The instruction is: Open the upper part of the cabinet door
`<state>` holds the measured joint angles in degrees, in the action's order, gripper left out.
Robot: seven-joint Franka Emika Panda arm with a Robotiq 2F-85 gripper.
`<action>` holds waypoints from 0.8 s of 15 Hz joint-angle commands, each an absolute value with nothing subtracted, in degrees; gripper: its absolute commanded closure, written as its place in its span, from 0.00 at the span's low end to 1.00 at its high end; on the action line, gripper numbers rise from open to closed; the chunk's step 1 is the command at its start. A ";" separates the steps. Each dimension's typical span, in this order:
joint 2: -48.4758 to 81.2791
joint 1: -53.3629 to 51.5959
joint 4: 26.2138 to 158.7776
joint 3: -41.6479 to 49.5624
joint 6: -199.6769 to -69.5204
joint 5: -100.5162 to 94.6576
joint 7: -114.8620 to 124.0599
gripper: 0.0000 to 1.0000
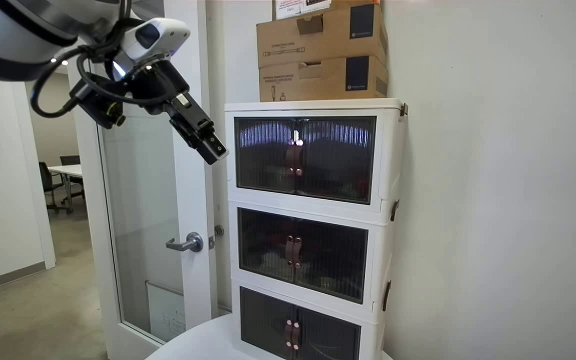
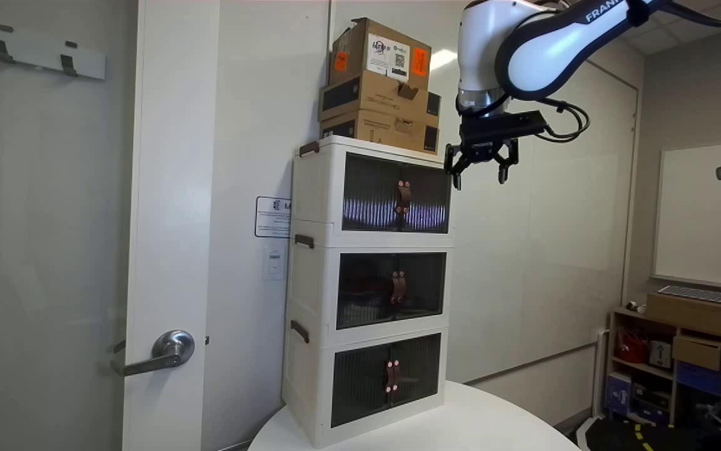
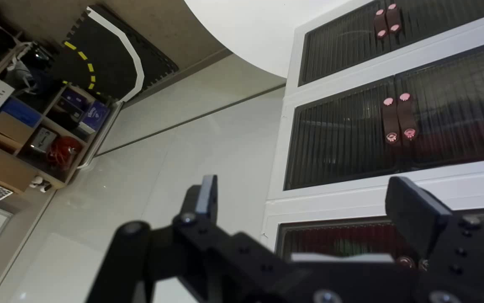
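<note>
Aloft, the robot's arm [image 2: 535,66] hangs with empty jaws spread apart, clear of the closed upper door [image 1: 335,165] — the topmost pair of smoky, ribbed panels [image 2: 369,181] on a white cabinet [image 1: 313,208] standing on a desk [image 2: 492,426]. The panels look light, likely slick and a touch brittle; the better hold should be the brown strap handles [image 2: 403,197] where they meet — probably soft and flexible.
</note>
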<state>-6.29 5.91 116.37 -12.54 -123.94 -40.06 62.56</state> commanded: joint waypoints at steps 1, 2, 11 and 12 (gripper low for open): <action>-3.56 2.97 111.95 -9.17 -124.32 -41.44 62.43 0.00; -3.63 2.65 111.49 -8.20 -125.24 -40.23 60.10 0.00; -1.48 2.09 105.98 -1.38 -134.65 -18.70 25.91 0.00; -0.75 2.06 104.93 -1.16 -134.27 -15.46 21.55 0.00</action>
<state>-3.76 3.18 108.96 -2.60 -133.87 -23.40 32.78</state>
